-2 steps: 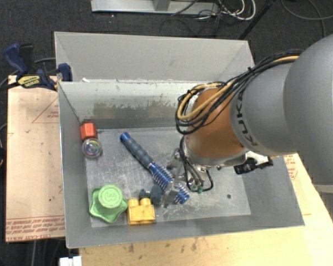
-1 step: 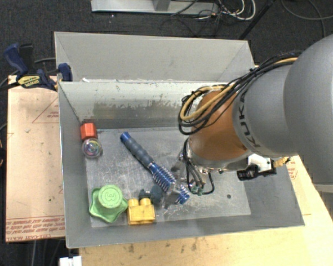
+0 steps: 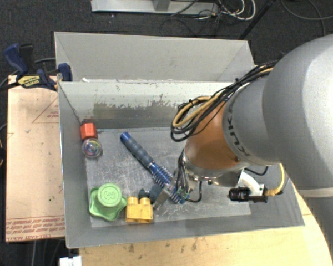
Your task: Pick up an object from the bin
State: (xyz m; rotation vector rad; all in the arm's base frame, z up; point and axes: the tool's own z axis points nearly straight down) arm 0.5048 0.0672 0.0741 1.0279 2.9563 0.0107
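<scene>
Camera view: looking down into the grey bin (image 3: 155, 101), with the arm (image 3: 277, 115) coming in from the view's right.
Arm: one, big and grey, with an orange cover (image 3: 208, 143) at the wrist and a loop of cables (image 3: 191, 111) over it.
Gripper: one gripper (image 3: 167, 194), down low near the bin's front wall, about mid-width.
Pincer state: I cannot tell from here whether it is released or clenched.
Thing under it: one blue-handled tool (image 3: 140, 153) lying slantwise across the floor; its coiled blue lower end sits right at the gripper's tip.
Yellow block: one (image 3: 139, 210), just to the view's left of the gripper, against the front wall.
Dark piece: one small one (image 3: 144, 194), just above the yellow block; what it is I cannot tell.
Green knob: one (image 3: 107, 200), round and lobed, touching the yellow block's left side.
Orange piece: one (image 3: 87, 130), far left by the side wall.
Clear ball: one (image 3: 91, 148), just below the orange piece.
Count: six loose things, in two clusters.
</scene>
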